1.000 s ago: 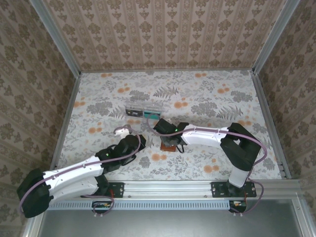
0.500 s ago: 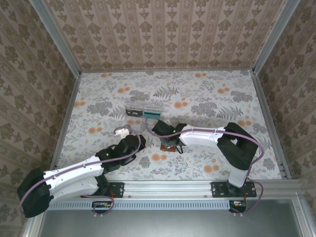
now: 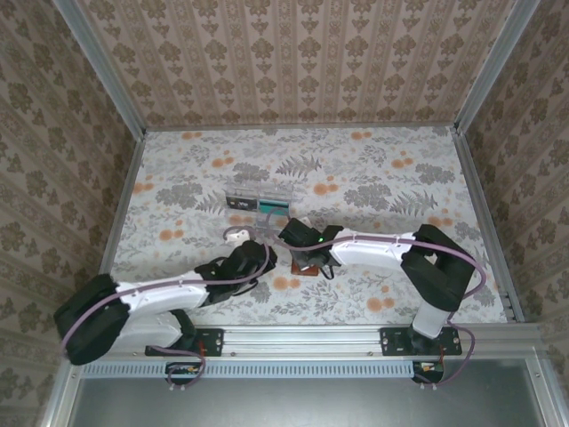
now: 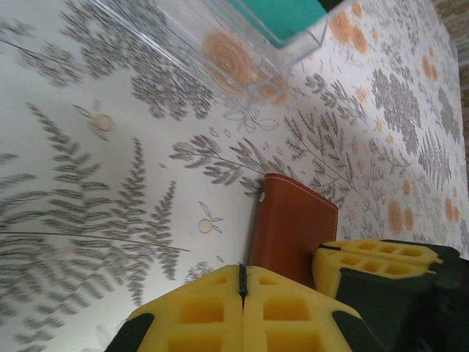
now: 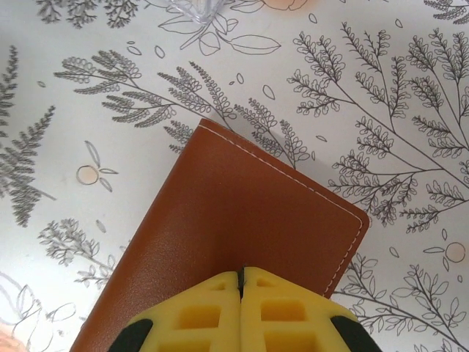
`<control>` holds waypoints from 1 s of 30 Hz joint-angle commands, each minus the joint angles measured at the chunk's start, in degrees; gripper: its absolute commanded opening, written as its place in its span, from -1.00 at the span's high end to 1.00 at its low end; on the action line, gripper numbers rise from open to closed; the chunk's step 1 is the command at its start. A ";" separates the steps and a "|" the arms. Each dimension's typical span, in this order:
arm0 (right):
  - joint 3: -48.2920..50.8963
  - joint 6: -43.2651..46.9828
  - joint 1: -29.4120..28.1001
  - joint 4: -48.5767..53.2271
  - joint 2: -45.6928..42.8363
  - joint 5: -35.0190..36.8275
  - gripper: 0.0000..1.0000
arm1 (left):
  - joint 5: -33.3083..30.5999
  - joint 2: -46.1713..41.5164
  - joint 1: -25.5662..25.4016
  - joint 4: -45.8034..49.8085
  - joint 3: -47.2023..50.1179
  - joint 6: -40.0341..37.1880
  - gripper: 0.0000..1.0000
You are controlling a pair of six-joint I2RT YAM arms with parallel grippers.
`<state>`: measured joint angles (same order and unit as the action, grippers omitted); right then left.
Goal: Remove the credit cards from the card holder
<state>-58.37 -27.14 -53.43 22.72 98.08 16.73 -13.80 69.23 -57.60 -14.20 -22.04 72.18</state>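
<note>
Card holder [image 5: 242, 213] lay closed near the table's [image 3: 373, 160] centre; right gripper [image 5: 240, 275] sat pinched together over it, left gripper [image 4: 242, 282] likewise, beside.

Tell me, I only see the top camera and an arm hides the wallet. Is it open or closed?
Observer: Closed. The right wrist camera shows the wallet folded flat, brown side up.
Child: Is the right gripper grabbing it?
Observer: The right gripper is shut just above the wallet, and I see nothing between its jaws.
Child: What about the other one?
Observer: The left gripper is shut too, close beside the wallet.
</note>
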 commanded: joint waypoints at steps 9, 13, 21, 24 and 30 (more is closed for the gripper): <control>2.76 -1.34 0.68 -4.63 -3.30 -4.35 1.00 | 8.72 16.03 -1.18 -18.15 -5.32 3.89 1.00; 3.57 -1.94 0.81 -5.39 -3.89 -4.37 1.00 | 7.34 19.28 -2.23 -12.55 -6.82 7.19 1.00; 5.54 -3.62 1.51 -7.62 -6.18 -5.83 1.00 | 6.46 26.02 -3.70 -5.45 -6.70 14.96 1.00; 6.55 -4.19 2.00 -8.04 -8.32 -6.02 1.00 | 6.68 28.48 -3.72 -4.55 -5.88 17.89 1.00; 8.86 -4.16 3.78 -6.95 -13.77 -5.22 1.00 | 7.45 31.70 -3.67 -3.52 -5.59 20.52 1.00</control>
<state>-50.39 -30.22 -50.30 16.91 88.01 12.84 -7.68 95.59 -60.77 -31.75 -30.09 89.91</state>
